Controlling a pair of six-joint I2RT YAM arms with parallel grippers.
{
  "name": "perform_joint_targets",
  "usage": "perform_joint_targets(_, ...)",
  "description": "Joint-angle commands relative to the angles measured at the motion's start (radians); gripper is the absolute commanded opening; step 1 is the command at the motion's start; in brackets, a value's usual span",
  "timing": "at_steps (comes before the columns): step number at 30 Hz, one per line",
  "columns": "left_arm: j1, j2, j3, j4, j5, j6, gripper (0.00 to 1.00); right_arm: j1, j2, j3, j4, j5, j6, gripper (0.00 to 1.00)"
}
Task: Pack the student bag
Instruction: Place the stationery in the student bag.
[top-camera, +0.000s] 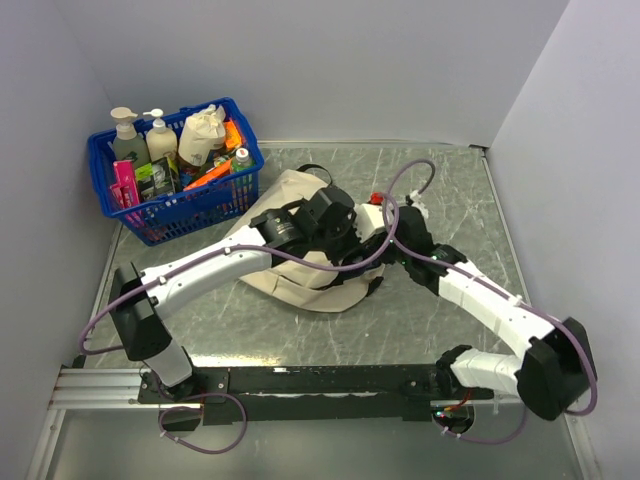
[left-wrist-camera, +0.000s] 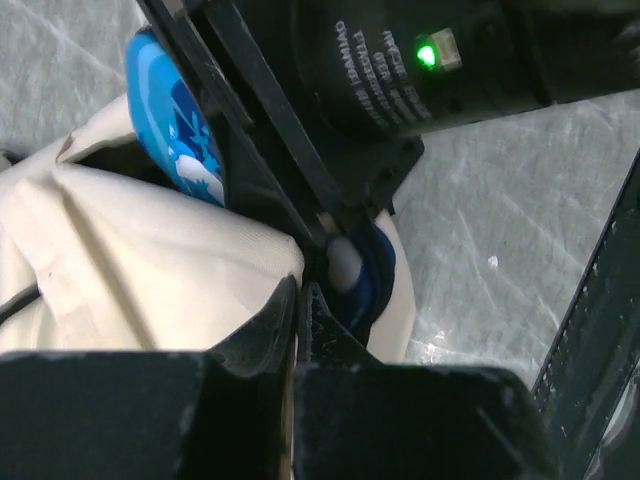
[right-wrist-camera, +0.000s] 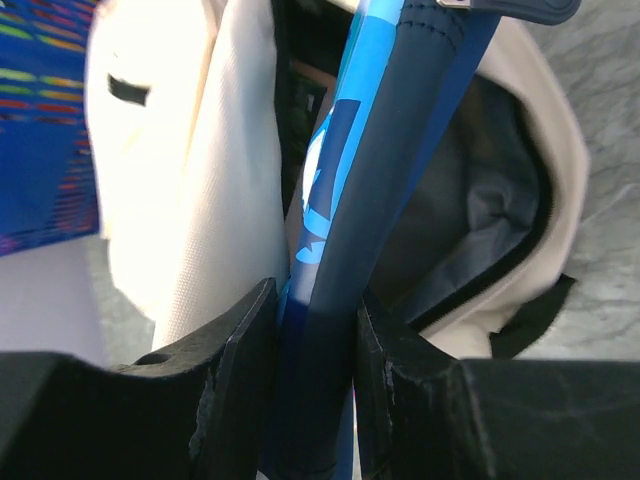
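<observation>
The cream student bag (top-camera: 300, 285) lies mid-table with its mouth open under both grippers. My left gripper (left-wrist-camera: 298, 290) is shut on the bag's cream rim (left-wrist-camera: 150, 250) beside the black zipper trim; from above, the left gripper (top-camera: 340, 240) sits over the bag. My right gripper (right-wrist-camera: 315, 300) is shut on a thick blue pencil case (right-wrist-camera: 370, 180). That item stands on edge and reaches into the bag's dark opening (right-wrist-camera: 480, 200) past the cream wall (right-wrist-camera: 230, 150). The left wrist view shows the same blue item (left-wrist-camera: 170, 110) inside the mouth. The right gripper (top-camera: 385, 235) is close beside the left one.
A blue plastic basket (top-camera: 175, 215) stands at the back left, holding pump bottles (top-camera: 128, 140), a small cream pouch (top-camera: 203, 135) and other items. White walls close in on the left, back and right. The right arm's black body (left-wrist-camera: 430, 55) hangs just over my left gripper.
</observation>
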Motion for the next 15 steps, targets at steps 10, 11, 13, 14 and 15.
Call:
perform_joint_targets(10,-0.014,0.02,0.087,0.036,0.047,-0.043,0.01,0.179,0.131,0.082,0.103,0.079,0.001,0.21)
perform_joint_targets(11,-0.012,0.02,0.078,0.036,0.045,-0.045,0.01,0.179,0.116,0.05,0.127,0.046,-0.013,0.26)
perform_joint_targets(13,-0.012,0.017,0.073,0.036,0.046,-0.048,0.01,0.177,0.113,0.033,0.144,0.036,-0.018,0.37)
perform_joint_targets(14,-0.012,0.017,0.073,0.035,0.046,-0.048,0.01,0.176,0.109,0.016,0.149,0.018,-0.024,0.41)
perform_joint_targets(15,-0.012,0.017,0.076,0.035,0.05,-0.049,0.01,0.174,0.103,0.01,0.147,0.004,-0.032,0.45)
